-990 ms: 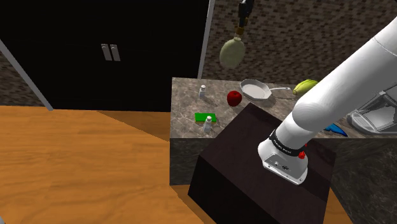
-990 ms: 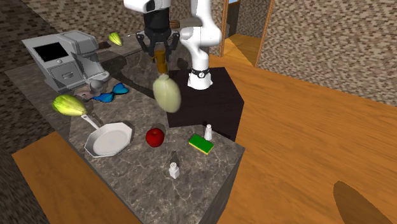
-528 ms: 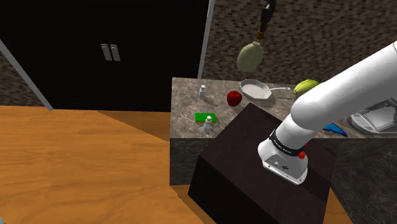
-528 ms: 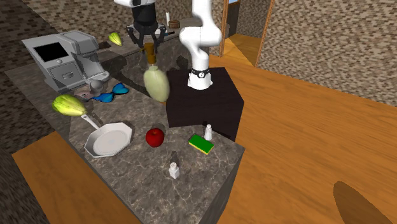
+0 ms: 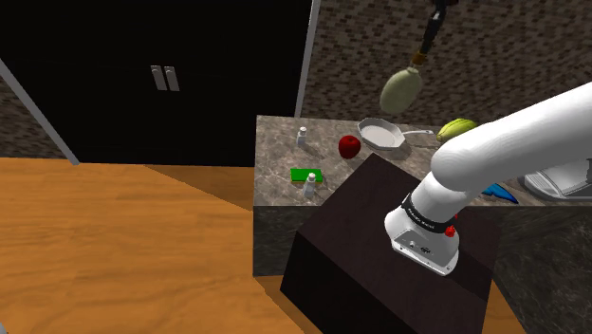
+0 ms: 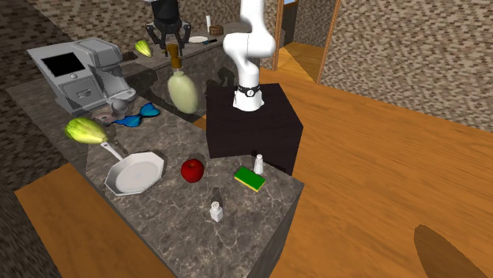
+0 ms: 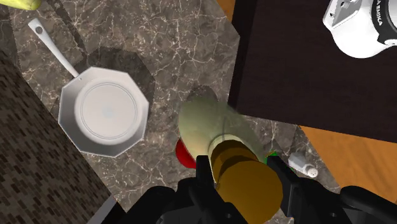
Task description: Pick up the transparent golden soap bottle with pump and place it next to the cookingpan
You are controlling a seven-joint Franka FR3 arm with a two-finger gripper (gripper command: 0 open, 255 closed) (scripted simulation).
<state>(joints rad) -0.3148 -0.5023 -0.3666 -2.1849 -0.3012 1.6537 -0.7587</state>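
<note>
A pale greenish soap bottle (image 5: 401,92) with a golden pump top hangs in the air above the counter. My gripper (image 5: 428,43) is shut on that golden top (image 6: 174,55), and the bottle body (image 6: 183,91) dangles tilted below it. In the wrist view both fingers (image 7: 203,173) clasp the golden top (image 7: 246,183), with the body (image 7: 213,124) pointing down at the counter. The white pan (image 7: 105,111) lies on the marble counter beside the bottle's shadow. The same pan (image 5: 381,134) (image 6: 136,174) has its handle pointing toward a yellow-green vegetable (image 6: 85,130).
On the counter (image 6: 261,213) lie a red apple (image 6: 192,170), a green sponge (image 6: 250,178) and two shakers (image 6: 258,164) (image 6: 216,209). A grey appliance (image 6: 79,69) and a blue object (image 6: 136,117) sit further along. The dark stand (image 5: 398,256) adjoins the counter.
My gripper has carried the bottle steadily toward the shoulder view's right, away from the stand and along the counter toward the grey appliance. The grip stays the same.
</note>
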